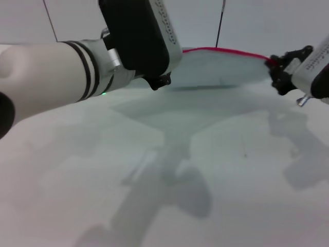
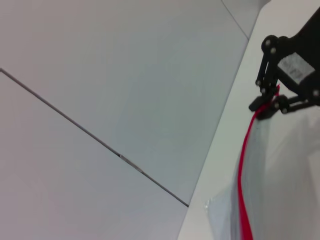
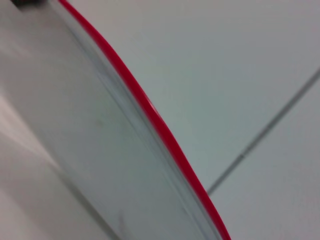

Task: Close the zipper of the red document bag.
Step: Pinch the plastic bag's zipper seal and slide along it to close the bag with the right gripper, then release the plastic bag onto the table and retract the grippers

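Red document bag (image 1: 221,69): held up at the far side of the bench (image 1: 216,170); zipper (image 1: 226,51) uppermost. Right hand (image 1: 273,63): clamped on the zipper's end. Left hand (image 1: 154,80): at the opposite end, grip cannot be told. Step judged: setting the bag down; a steady lowering to the bench is called for.

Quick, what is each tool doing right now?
Left tool: at the bag's left end, grip cannot be told.
Right tool: closed on the zipper.

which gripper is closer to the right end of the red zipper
Right. The right gripper pinches that end of the zipper; the left gripper sits at the bag's opposite end.
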Motion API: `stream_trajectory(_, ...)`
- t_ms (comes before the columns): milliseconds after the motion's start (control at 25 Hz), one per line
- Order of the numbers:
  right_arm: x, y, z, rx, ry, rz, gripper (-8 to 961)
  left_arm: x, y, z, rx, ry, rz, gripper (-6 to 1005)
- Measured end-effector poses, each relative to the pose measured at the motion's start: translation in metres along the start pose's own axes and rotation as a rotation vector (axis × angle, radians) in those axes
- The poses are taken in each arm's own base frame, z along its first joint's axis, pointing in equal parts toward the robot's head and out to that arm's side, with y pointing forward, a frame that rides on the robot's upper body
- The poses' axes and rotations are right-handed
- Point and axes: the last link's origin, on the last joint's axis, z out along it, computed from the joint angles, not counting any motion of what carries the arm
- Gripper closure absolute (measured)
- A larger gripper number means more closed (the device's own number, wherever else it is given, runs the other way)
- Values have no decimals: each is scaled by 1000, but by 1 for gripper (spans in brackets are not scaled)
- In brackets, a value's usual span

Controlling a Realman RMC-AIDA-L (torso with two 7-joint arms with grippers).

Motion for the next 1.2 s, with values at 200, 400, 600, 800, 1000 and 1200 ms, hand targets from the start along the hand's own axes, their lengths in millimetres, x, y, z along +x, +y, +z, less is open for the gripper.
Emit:
stream_trajectory(200,18,-21,-3,74,42,30,877,0,-1,-10,16,11,-12,944)
stream_trajectory(400,28,-35,-6,123,61,57,878,-4,0,-14,21,8,-9,944)
stream_trajectory(600,32,-41,-9,147,76,47,879,-7,-1,-15,26,0,-9,944)
stream_trajectory(800,32,-40,-9,147,80,27,902,-8,-1,-13,26,-3,-10,944)
stream_trajectory(1000,32,-44,-11,204,66,38,872,-10,-5,-9,37,-3,-19,944)
stream_trajectory(1200,32,-49,-14,248,50,99,697,-9,-9,-6,66,22,-38,908)
